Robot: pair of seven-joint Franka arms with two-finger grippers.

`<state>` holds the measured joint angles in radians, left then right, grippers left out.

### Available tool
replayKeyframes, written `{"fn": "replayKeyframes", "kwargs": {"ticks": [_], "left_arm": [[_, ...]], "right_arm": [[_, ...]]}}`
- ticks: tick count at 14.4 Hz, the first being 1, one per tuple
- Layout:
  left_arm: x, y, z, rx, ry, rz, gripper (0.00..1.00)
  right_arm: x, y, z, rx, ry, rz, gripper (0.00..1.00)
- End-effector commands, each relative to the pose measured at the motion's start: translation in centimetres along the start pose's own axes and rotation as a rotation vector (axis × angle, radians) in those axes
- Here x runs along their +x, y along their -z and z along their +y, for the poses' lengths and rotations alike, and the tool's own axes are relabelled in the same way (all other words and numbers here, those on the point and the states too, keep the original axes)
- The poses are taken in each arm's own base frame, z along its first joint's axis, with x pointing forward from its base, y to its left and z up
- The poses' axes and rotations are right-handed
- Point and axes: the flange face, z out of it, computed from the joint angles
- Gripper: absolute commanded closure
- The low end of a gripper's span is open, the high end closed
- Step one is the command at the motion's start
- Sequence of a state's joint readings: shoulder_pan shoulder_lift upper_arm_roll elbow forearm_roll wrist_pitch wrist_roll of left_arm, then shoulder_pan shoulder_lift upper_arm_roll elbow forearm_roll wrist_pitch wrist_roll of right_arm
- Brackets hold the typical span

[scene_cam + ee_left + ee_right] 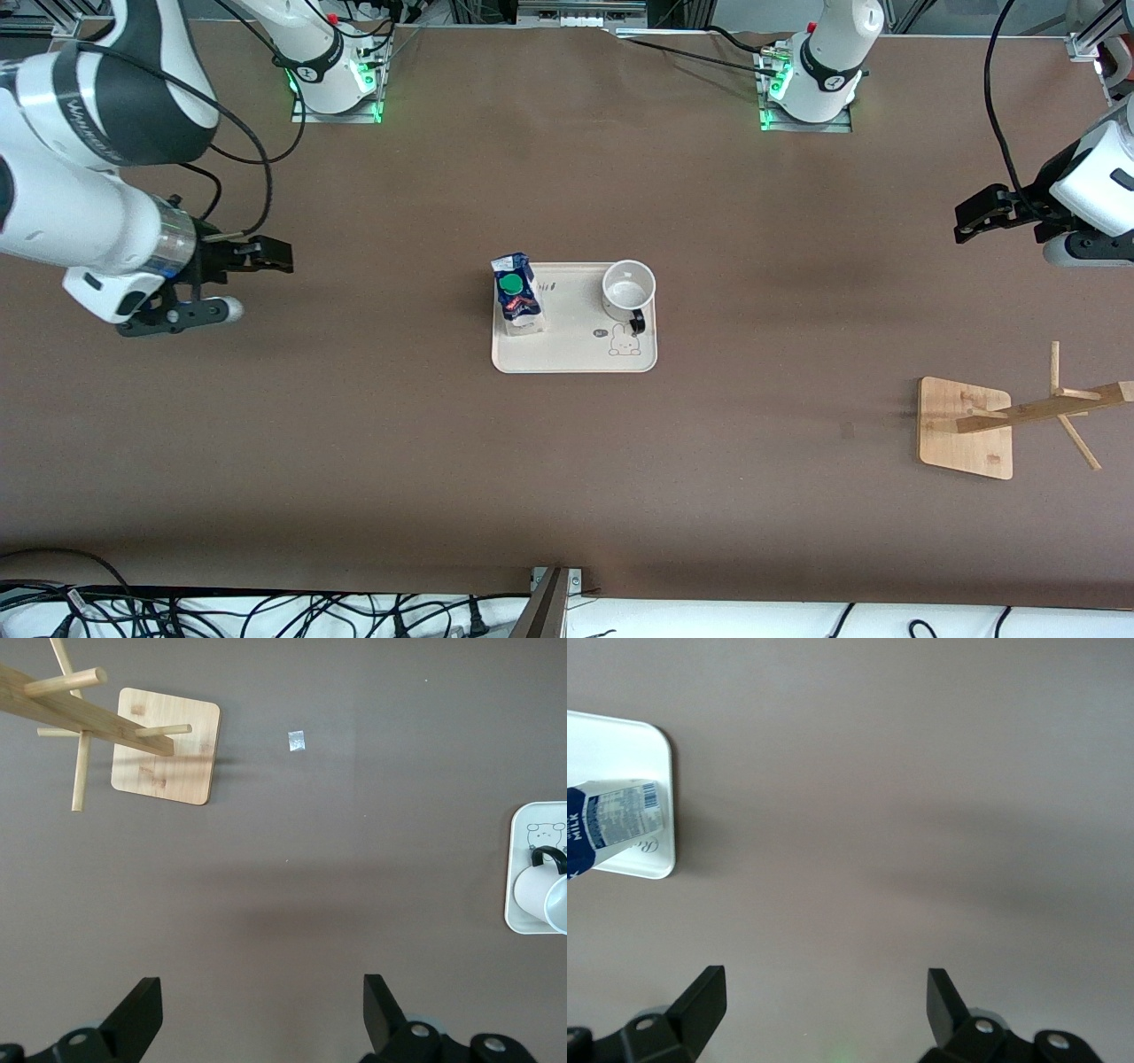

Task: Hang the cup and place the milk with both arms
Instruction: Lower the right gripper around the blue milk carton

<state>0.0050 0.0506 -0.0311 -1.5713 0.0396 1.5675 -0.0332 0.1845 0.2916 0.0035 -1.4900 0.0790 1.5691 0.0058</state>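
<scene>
Milk (517,294) and cup (628,289) share a pale tray (576,354) at the middle of the brown desk (567,461), well apart from both grippers. The carton stands upright on the tray's edge toward the right arm's end, its green cap up; the white mug sits upright on the tray's corner toward the left arm's end, its mouth open upward and its black loop handle turned toward the front camera, just beside a small rabbit drawing printed on the tray. The right gripper (257,252) hangs over bare desk toward the right arm's end, with the tray well off from it; in the right wrist view its fingers (700,1001) are spread wide with nothing between them, and the carton (611,819) and a tray corner (660,797) show at the frame's edge. The left gripper (979,217) hangs over bare desk toward the left arm's end; in the left wrist view its fingers (137,1010) are likewise spread wide and hold nothing, with the mug (542,895) far off at the edge. A wooden mug tree (1019,416) with a square base and angled pegs stands on the desk toward the left arm's end, nearer to the front camera than the tray. Cables trail along the desk's edge nearest that camera, and green lights glow at both arm bases.
</scene>
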Motion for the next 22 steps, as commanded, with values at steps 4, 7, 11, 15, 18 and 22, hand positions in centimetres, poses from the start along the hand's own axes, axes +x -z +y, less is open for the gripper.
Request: {"fn": "replayKeyframes", "kwargs": {"ticks": [4,7,11,15,18,22], "left_arm": [[0.0,0.7,-0.2,0.004,-0.012,-0.002,0.00],[0.0,0.7,-0.2,0.006,-0.012,-0.002,0.00],[0.0,0.7,-0.2,0.006,-0.012,-0.002,0.00],[0.0,0.7,-0.2,0.004,-0.012,-0.002,0.00],[0.0,0.7,-0.2,0.004,-0.012,-0.004,0.00],[0.0,0.7,-0.2,0.006,-0.012,-0.004,0.00]], "right_arm": [[2.6,-3.8,-8.4,0.097,-0.017,0.010,0.00],[2.6,-4.8,-11.7,0.091,-0.091,0.004,0.00],[2.9,-5.8,-13.2,0.092,-0.075,0.013,0.00],[2.3,-6.7,-17.9,0.091,-0.119,0.020,0.00],[1.9,-7.8,-21.8,0.139,-0.220,0.016,0.00],[2.8,-10.1,-24.0,0.143,-0.288,0.040,0.00]]}}
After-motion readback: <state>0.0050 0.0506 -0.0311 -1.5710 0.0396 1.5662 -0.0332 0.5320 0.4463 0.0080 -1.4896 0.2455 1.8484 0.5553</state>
